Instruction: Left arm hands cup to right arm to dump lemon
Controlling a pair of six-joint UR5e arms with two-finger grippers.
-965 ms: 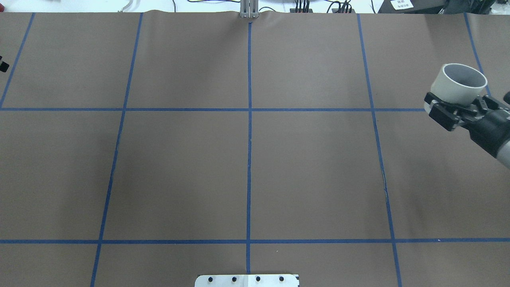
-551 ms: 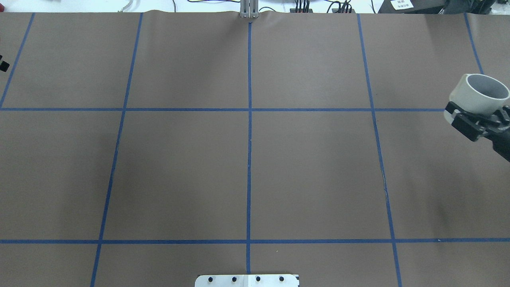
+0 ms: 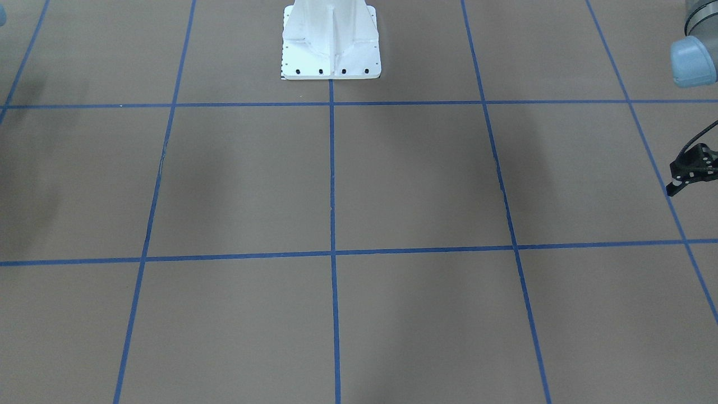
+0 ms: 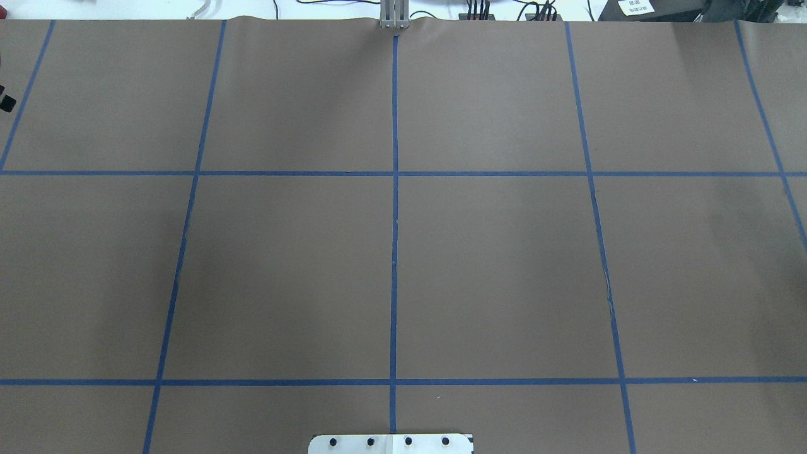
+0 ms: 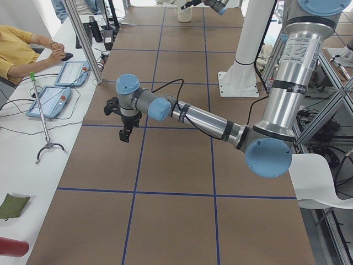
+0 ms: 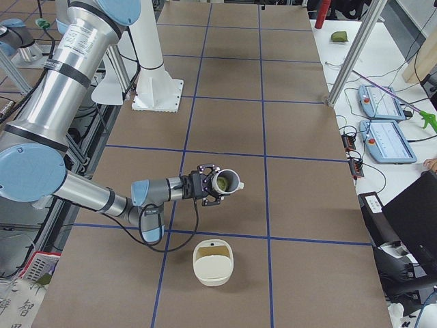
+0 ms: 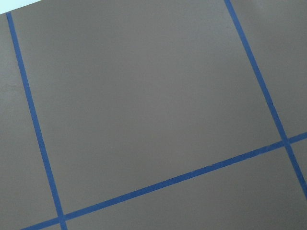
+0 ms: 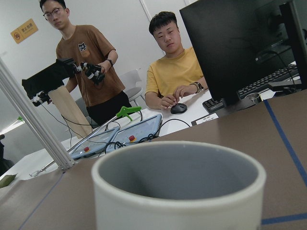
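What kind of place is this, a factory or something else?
Most likely a robotics research lab. A table gridded with blue tape, the left arm and right arm reaching over it, and a seated person beside control tablets all suggest it.

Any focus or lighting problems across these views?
Right wrist view: the cup fills the foreground, its rim slightly soft. Overhead view: the table is evenly lit, with only faint shadows. Front-facing view: broad soft shadow patches, no glare.

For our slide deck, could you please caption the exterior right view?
The cup, held roughly upright at the right arm's end with the lemon inside, near a cream container on the table.
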